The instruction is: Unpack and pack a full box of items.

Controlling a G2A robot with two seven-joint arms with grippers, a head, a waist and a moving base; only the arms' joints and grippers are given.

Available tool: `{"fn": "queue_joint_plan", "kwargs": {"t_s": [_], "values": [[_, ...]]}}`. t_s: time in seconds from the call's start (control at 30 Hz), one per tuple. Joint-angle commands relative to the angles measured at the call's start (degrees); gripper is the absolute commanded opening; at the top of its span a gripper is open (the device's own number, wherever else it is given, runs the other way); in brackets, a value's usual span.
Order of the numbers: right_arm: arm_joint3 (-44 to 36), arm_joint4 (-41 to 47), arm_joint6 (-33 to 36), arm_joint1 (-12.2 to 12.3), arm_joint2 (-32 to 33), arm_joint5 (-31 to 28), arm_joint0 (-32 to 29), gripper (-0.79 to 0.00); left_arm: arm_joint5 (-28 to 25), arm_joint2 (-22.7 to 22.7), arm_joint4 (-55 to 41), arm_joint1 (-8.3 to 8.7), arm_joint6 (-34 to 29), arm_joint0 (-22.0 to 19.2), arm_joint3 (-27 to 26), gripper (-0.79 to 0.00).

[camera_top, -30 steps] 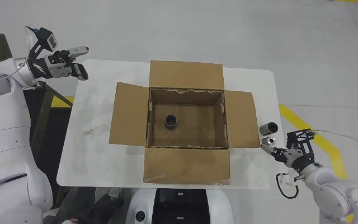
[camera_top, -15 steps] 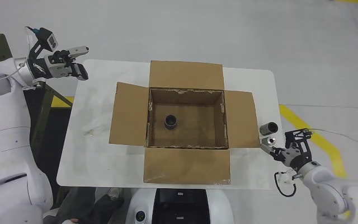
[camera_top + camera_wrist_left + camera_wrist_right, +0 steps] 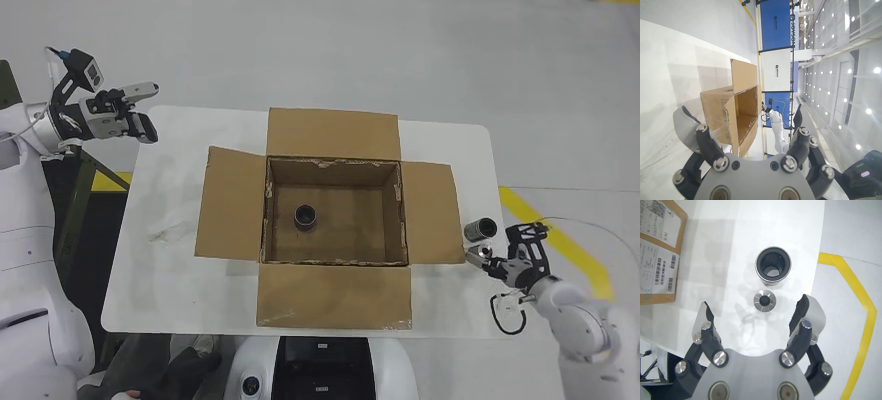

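Right tool [image 3: 754,305] released, empty, over right edge of white tabletop [image 3: 719,279]. Just ahead of it is a small slotted metal disc [image 3: 764,302], then a hollow black metal-rimmed sleeve [image 3: 773,268]. Left tool [image 3: 147,108] released, empty, at far left corner. Grey floor, yellow line [image 3: 857,279]. Open cardboard box [image 3: 335,290] mid-tabletop, flaps out, one short dark cylinder [image 3: 305,216] inside.

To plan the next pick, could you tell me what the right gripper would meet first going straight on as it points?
Most likely the small round silver metal piece, almost centred ahead of the open right gripper; the black hollow cylinder stands just beyond it. Depth is uncertain.
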Motion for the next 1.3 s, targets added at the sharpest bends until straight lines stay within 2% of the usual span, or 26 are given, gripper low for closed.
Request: {"fn": "queue_joint_plan", "kwargs": {"t_s": [0.0,0.3,0.37,0.43,0.53,0.57,0.77,0.8,0.9,1.1,1.27], "values": [[1.4,-0.5,0.3,0.1,-0.4,0.3,1.0,0.0,0.0,0.0,0.0,0.0,0.0,0.0,0.0,0.0],[7.6,-1.0,1.2,0.4,-2.7,-0.4,5.8,0.0,0.0,0.0,0.0,0.0,0.0,0.0,0.0,0.0],[8.7,-0.9,1.4,0.5,-3.1,-0.6,6.6,-0.025,0.0,0.0,0.0,0.0,0.0,0.0,0.0,0.0],[9.5,-0.9,1.4,0.6,-3.4,-0.8,7.2,-0.095,0.0,0.0,0.0,0.0,0.0,0.0,0.0,0.0],[10.4,-0.8,1.5,0.7,-3.7,-0.9,7.7,-0.246,0.0,0.0,0.0,0.0,0.0,0.0,0.0,0.0],[10.6,-0.7,1.5,0.7,-3.8,-0.9,7.8,-0.394,0.0,0.0,0.0,0.0,0.0,0.0,0.0,0.0],[10.7,-0.5,1.5,0.9,-4.0,-0.9,7.6,-0.536,0.0,0.0,0.0,0.0,0.0,0.0,0.0,0.0],[10.4,-0.5,1.5,1.0,-4.0,-0.9,7.4,-0.591,0.0,0.0,0.0,0.0,0.0,0.0,0.0,0.0],[9.2,-0.6,1.5,1.1,-3.7,-0.7,6.6,-0.693,0.0,0.0,0.0,0.0,0.0,0.0,0.0,0.0],[3.7,-1.4,2.0,1.4,-2.4,0.7,3.1,-0.773,0.0,0.0,0.0,0.0,0.0,0.0,0.0,0.0],[-4.5,-2.6,1.6,1.5,-0.1,2.5,-2.2,-0.785,0.0,0.0,0.0,0.0,0.0,0.0,0.0,0.0]]}}
